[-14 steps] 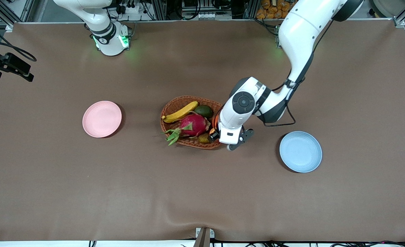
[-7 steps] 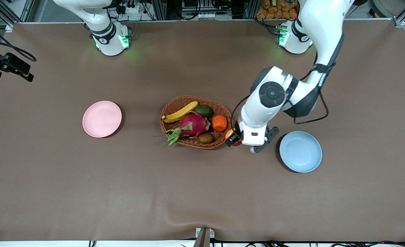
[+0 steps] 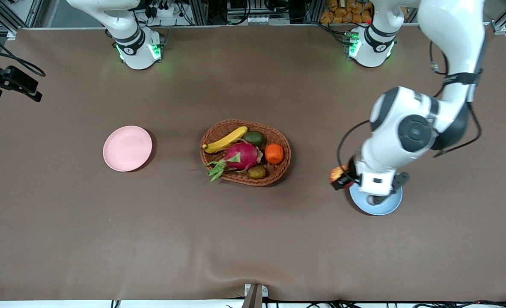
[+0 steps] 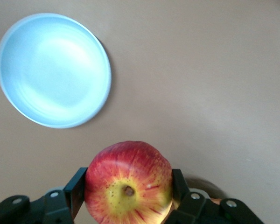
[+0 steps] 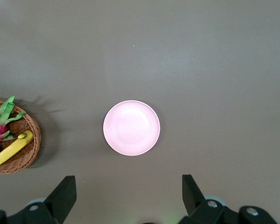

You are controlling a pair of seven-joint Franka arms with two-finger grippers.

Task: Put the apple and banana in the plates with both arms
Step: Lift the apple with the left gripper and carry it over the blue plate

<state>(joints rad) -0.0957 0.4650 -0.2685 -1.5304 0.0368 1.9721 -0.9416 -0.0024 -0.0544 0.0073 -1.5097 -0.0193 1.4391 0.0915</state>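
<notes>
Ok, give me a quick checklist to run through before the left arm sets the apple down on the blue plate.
1. Apple clamped between the left gripper fingers: ok.
2. Blue plate bare inside: ok.
3. Apple over the plate: not ok; the front view shows it over the table beside the rim.
4. Right gripper open, waiting at the table's left edge: ok.
5. Banana in the basket, ready for picking: ok.
</notes>
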